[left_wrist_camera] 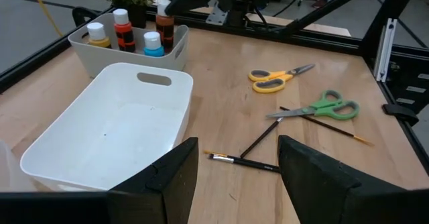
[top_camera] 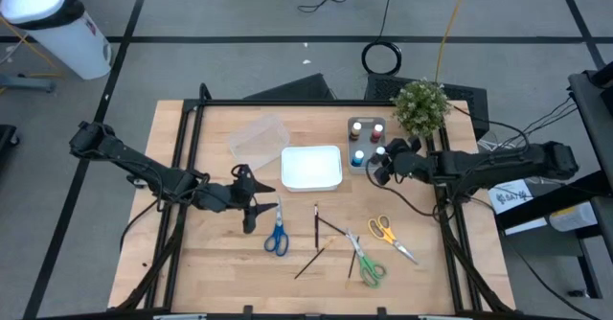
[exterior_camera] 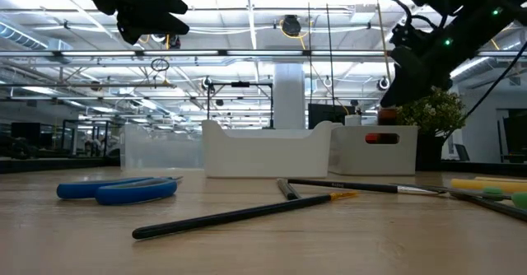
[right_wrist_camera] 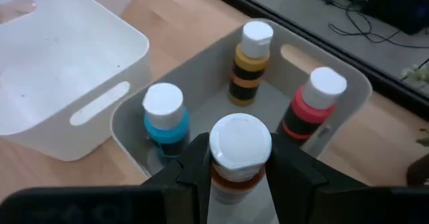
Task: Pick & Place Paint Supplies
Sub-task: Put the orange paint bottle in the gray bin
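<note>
The right gripper (right_wrist_camera: 240, 174) is clamped on a white-capped paint bottle (right_wrist_camera: 239, 150) above the small grey bin (right_wrist_camera: 348, 73), where blue (right_wrist_camera: 165, 113), yellow (right_wrist_camera: 251, 60) and red bottles (right_wrist_camera: 315, 103) stand. The left gripper (top_camera: 251, 208) hangs with fingers spread, nothing between them, beside the blue scissors (top_camera: 277, 236). On the wooden table (top_camera: 220, 253) lie brushes (top_camera: 317, 226), green scissors (top_camera: 367, 265) and yellow scissors (top_camera: 386, 232). A white tray (top_camera: 311, 167), a clear tray (top_camera: 257, 138) and a potted plant (top_camera: 420, 106) stand behind them.

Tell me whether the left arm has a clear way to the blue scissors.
Probably yes: the left tool hangs open beside the blue scissors, which lie alone on bare wood with nothing between them.
</note>
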